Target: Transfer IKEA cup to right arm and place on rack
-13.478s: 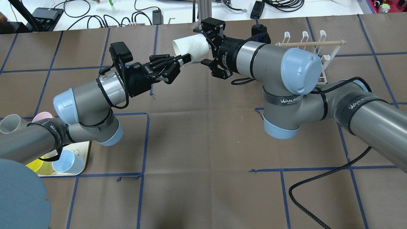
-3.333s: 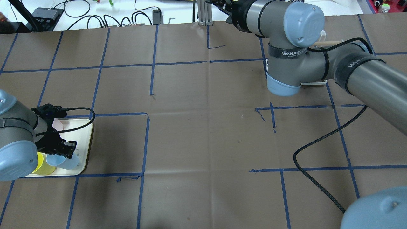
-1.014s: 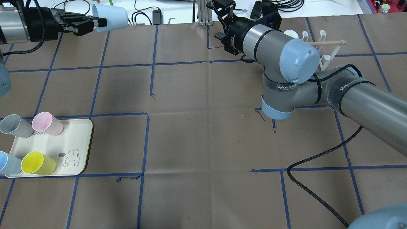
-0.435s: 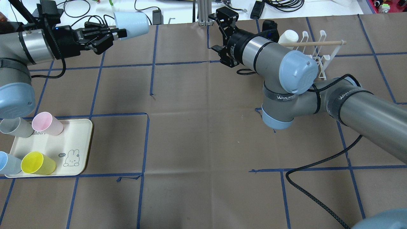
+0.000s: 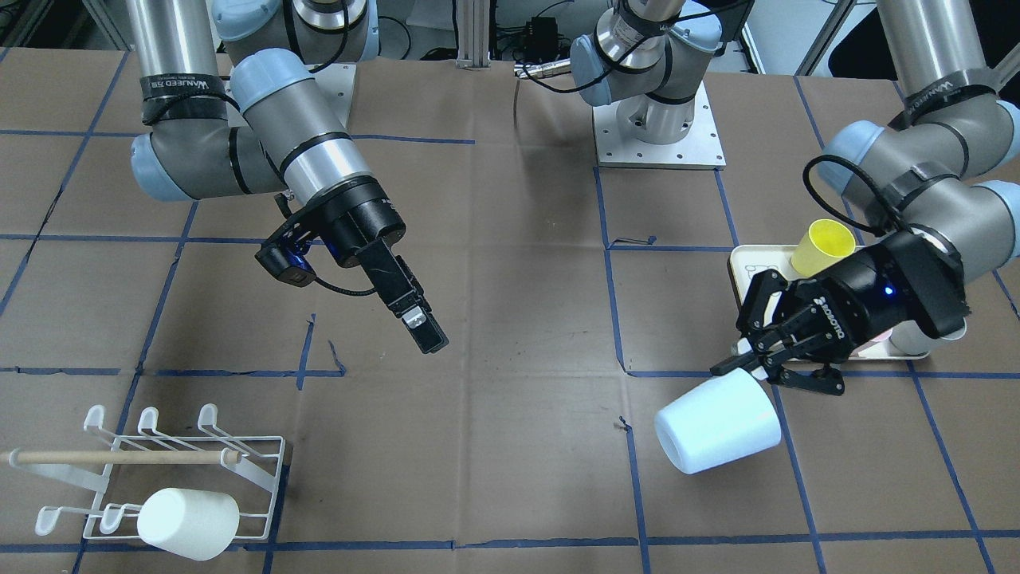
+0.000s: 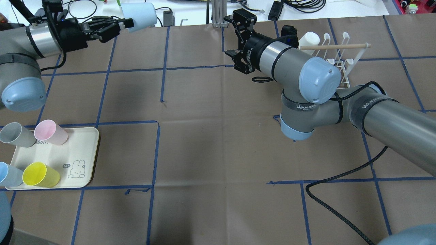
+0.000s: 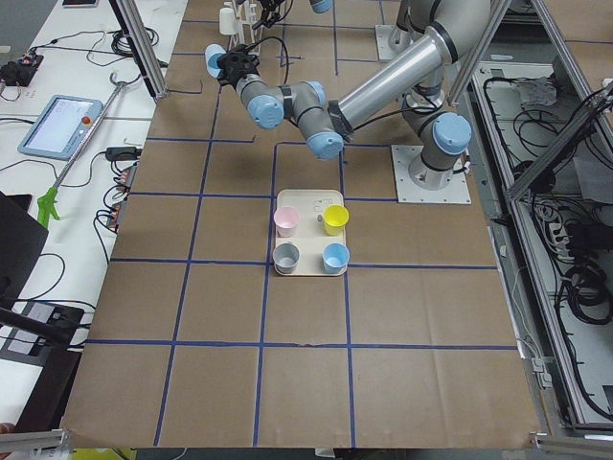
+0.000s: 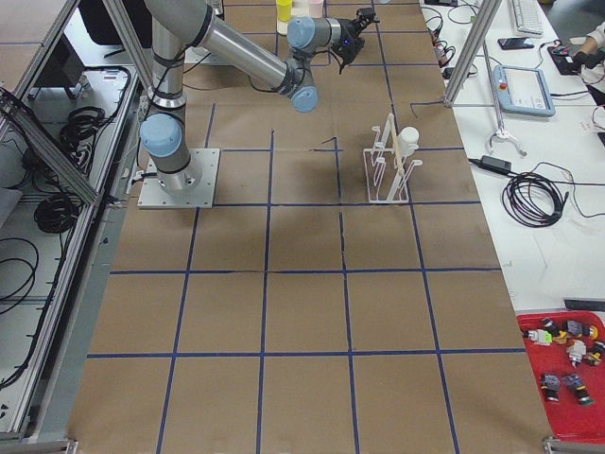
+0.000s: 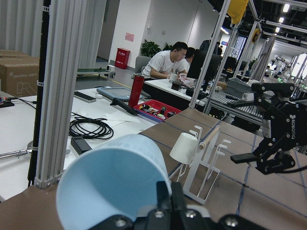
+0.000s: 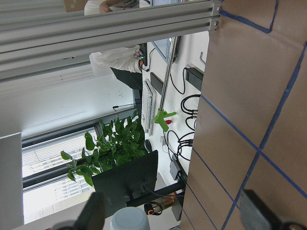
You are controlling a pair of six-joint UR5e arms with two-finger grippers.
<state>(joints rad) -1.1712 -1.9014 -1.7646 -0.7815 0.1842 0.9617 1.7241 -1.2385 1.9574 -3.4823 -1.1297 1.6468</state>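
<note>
- The left gripper [image 6: 126,23] is clamping the pale blue cup [image 6: 140,14] at its rim, with its jaws drawn narrow on the cup wall.
- The pale blue cup is being held on its side, clear of the table [image 6: 218,143], over the far edge on the robot's left. Its mouth is facing the left gripper and its base is pointing toward the table's middle.
- The right gripper [image 6: 235,42] is hanging over the far middle of the table with its jaws spread wide. It is facing the pale blue cup and standing well apart from it.
- The rack [image 6: 344,63] is standing on the far right of the table, partly behind the right arm [image 6: 306,78].
- A white cup [image 6: 308,38] is sitting on the rack, at the end of the wooden dowel [image 6: 340,46] nearer the right gripper.
- The tray [image 6: 85,143] is lying on the near left of the table, carrying a grey cup [image 6: 13,134], a pink cup [image 6: 51,132], a yellow cup [image 6: 39,174] and a second blue cup [image 6: 6,173].
</note>
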